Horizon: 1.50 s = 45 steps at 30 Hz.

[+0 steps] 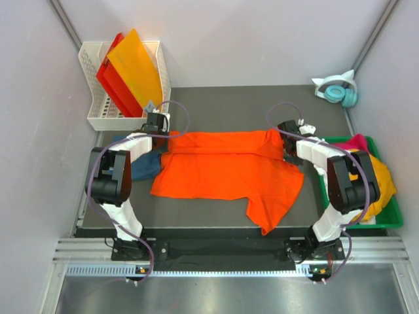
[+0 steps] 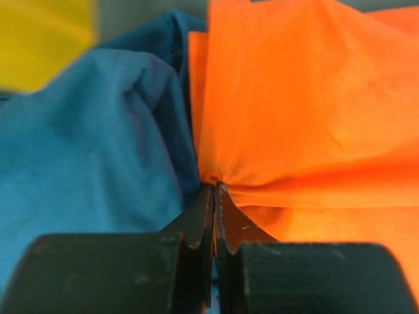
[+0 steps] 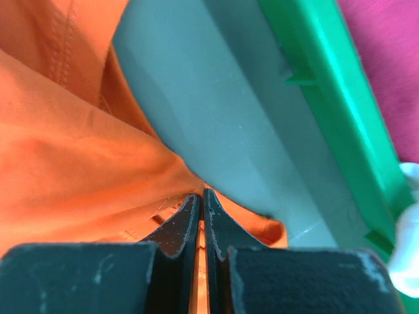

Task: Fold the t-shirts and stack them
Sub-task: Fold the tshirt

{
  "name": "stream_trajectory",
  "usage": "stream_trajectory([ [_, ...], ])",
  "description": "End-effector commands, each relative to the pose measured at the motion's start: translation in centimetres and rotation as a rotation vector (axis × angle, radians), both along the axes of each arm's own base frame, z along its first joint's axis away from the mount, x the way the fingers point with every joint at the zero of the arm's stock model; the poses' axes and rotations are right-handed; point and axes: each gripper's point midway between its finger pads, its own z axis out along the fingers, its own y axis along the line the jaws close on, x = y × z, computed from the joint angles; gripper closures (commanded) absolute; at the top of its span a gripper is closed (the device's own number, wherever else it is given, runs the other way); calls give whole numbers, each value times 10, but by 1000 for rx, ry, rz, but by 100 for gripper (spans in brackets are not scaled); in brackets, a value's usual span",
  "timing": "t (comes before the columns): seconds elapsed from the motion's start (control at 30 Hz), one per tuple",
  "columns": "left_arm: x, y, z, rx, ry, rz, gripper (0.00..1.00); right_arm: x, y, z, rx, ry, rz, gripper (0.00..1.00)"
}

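The large orange t-shirt [image 1: 226, 171] lies spread across the dark mat, its far edge stretched between both grippers. My left gripper [image 1: 159, 140] is shut on the shirt's left far corner, seen pinched in the left wrist view [image 2: 215, 184]. My right gripper [image 1: 285, 145] is shut on the right far corner, also seen in the right wrist view [image 3: 201, 195]. The dark teal-blue t-shirt [image 1: 145, 165] lies bunched under the orange shirt's left edge and fills the left of the left wrist view [image 2: 85, 150]. Magenta [image 1: 357, 141] and yellow-orange [image 1: 380, 180] t-shirts sit in the green bin.
A green bin [image 1: 393, 219] stands at the right; its rim shows in the right wrist view [image 3: 327, 91]. A white basket [image 1: 98, 118] at the far left holds stiff orange and red plastic sheets [image 1: 131, 69]. Teal headphones [image 1: 340, 91] lie at the far right.
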Motion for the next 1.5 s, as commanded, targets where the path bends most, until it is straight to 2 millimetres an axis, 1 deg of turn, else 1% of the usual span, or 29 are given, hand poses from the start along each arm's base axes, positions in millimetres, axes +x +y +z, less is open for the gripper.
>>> stream_trajectory([
  [0.0, 4, -6, -2, -11, 36, -28, 93, 17, 5, 10, 35, -42, 9, 96],
  [0.07, 9, -8, 8, -19, 11, -37, 84, 31, 14, 21, 57, -95, 67, 86],
  [0.1, 17, -11, 22, -34, -25, -45, 81, 38, 20, 29, 81, -122, 93, 81],
  [0.13, 21, -13, 32, -44, -46, -51, 76, 45, 22, 37, 78, -137, 120, 68],
  [0.17, 25, -15, 47, -59, -75, -55, 66, 60, 26, 55, 81, -177, 134, 60],
  [0.2, 36, -19, 65, -71, -118, -63, 62, 66, 28, 63, 82, -188, 143, 53],
  [0.23, 41, -23, 77, -89, -143, -75, 57, 70, 29, 71, 76, -186, 163, 41],
  [0.27, 46, -26, 89, -102, -167, -76, 50, 83, 34, 90, 85, -226, 172, 38],
  [0.3, 57, -28, 108, -113, -213, -78, 48, 86, 35, 93, 84, -220, 182, 34],
  [0.33, 61, -35, 117, -140, -231, -100, 48, 91, 36, 100, 81, -230, 187, 33],
  [0.37, 66, -37, 121, -149, -240, -103, 47, 100, 39, 114, 83, -265, 192, 33],
  [0.4, 74, -40, 131, -161, -274, -114, 47, 105, 41, 116, 84, -278, 205, 32],
  [0.43, 77, -45, 132, -175, -276, -129, 47, 109, 45, 118, 92, -287, 218, 33],
  [0.47, 81, -47, 121, -182, -255, -134, 49, 117, 50, 123, 102, -307, 234, 34],
  [0.5, 86, -51, 120, -185, -253, -142, 56, 123, 54, 115, 112, -295, 248, 37],
  [0.53, 88, -54, 112, -185, -233, -147, 59, 127, 58, 112, 120, -288, 254, 41],
  [0.57, 90, -56, 92, -182, -187, -148, 63, 136, 63, 117, 131, -302, 264, 44],
  [0.6, 93, -59, 87, -184, -167, -152, 68, 140, 67, 104, 145, -269, 269, 49],
  [0.63, 94, -60, 79, -181, -150, -153, 69, 142, 71, 100, 154, -260, 271, 50],
  [0.67, 95, -60, 64, -181, -120, -143, 70, 147, 76, 99, 165, -267, 279, 50],
  [0.77, 94, -64, 42, -199, -85, -137, 70, 159, 93, 88, 205, -287, 315, 54],
  [0.8, 94, -65, 37, -202, -79, -133, 70, 164, 100, 79, 224, -284, 326, 56],
  [0.87, 94, -68, 26, -212, -58, -131, 72, 171, 108, 76, 236, -286, 330, 59],
  [0.9, 92, -70, 22, -212, -48, -132, 73, 170, 107, 59, 238, -242, 311, 60],
  [0.93, 90, -71, 15, -211, -31, -134, 74, 172, 108, 56, 235, -232, 301, 60],
  [1.0, 86, -71, 9, -203, -9, -137, 75, 167, 103, 44, 222, -200, 265, 62],
  [1.13, 80, -61, -6, -152, 30, -116, 76, 148, 78, 24, 194, -153, 172, 62],
  [1.33, 80, -39, -17, -76, 52, -45, 75, 120, 32, 12, 140, -115, 0, 69],
  [1.47, 83, -29, -20, -40, 53, -7, 75, 106, 12, 7, 135, -88, -71, 71],
])
